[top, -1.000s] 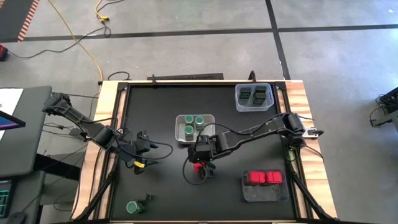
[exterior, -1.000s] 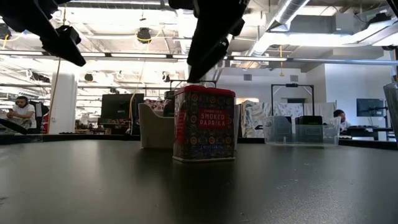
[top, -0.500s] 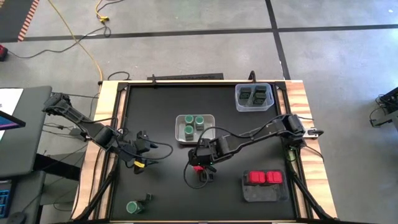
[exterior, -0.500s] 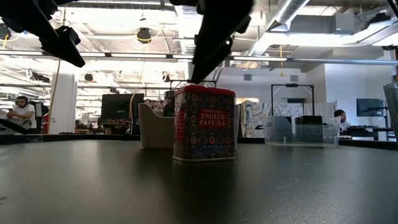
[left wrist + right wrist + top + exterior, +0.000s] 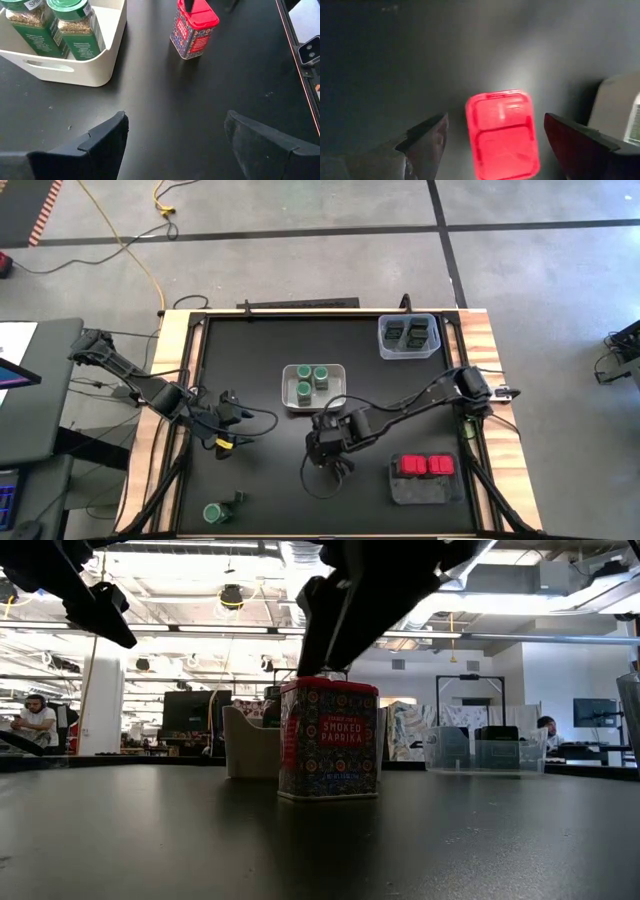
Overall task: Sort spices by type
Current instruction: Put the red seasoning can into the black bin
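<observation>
A red-lidded smoked paprika tin stands upright on the black table; its red lid shows in the right wrist view. My right gripper is open above it, one finger on either side of the lid and clear of it. In the high view the right gripper hides the tin. My left gripper is open and waits at the table's left, looking toward the tin. A lone green-lidded jar stands near the near-left corner.
A white tray behind the tin holds three green-lidded jars. A clear bin at the far right holds dark tins. A dark tray at the near right holds two red boxes. A cable loops beside the right gripper.
My right gripper has moved toward the table's near edge and come over the paprika tin, which now lies hidden under it in the high view. The tin has stayed where it was.
</observation>
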Tool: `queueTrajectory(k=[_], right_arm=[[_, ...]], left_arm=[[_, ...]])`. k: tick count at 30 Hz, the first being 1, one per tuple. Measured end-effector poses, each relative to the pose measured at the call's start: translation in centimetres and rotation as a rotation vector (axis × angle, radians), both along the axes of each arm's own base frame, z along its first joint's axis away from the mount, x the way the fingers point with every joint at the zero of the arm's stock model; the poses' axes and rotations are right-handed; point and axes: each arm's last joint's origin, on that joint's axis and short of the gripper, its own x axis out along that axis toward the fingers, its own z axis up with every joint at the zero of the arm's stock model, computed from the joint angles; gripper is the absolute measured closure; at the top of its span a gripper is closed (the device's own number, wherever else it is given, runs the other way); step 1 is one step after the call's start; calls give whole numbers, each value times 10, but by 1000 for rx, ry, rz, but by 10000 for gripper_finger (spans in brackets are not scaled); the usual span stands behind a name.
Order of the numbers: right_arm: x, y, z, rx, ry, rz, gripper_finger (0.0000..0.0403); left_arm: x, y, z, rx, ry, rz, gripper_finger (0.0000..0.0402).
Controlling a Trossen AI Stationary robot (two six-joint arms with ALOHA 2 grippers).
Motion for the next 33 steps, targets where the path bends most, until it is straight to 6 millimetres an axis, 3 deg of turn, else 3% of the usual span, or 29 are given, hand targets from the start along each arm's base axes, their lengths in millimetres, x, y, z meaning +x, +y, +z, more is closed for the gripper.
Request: queueTrajectory(k=[11, 22, 33], right_arm=[[3, -17, -1, 20, 27, -34, 72], [-6, -21, -26, 0, 104, -19, 76], [-1, -23, -22, 14, 54, -28, 77]], left_arm=[[0, 1, 0, 14, -7, 12, 84], [0, 1, 0, 16, -9, 17, 84], [0, 1, 0, 21, -10, 16, 84]])
